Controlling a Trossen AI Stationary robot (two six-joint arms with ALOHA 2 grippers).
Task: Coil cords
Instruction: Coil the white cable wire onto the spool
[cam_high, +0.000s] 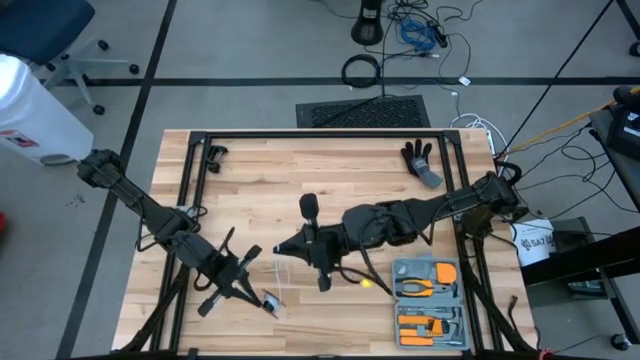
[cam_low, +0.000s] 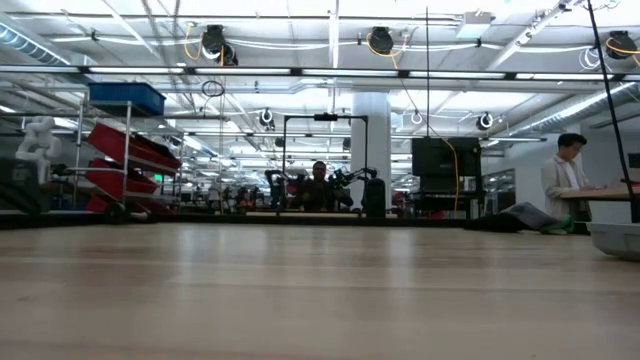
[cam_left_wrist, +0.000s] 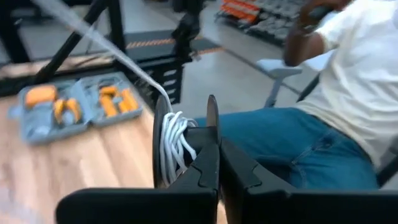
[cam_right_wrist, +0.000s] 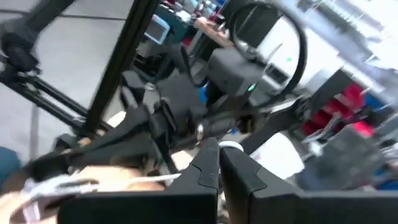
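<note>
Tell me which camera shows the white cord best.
The left wrist view: the white cord is wound in loops on a dark reel pinched by the left end effector. In the high view it is a faint thin line. The right wrist view shows a blurred strand; the low view shows none.
</note>
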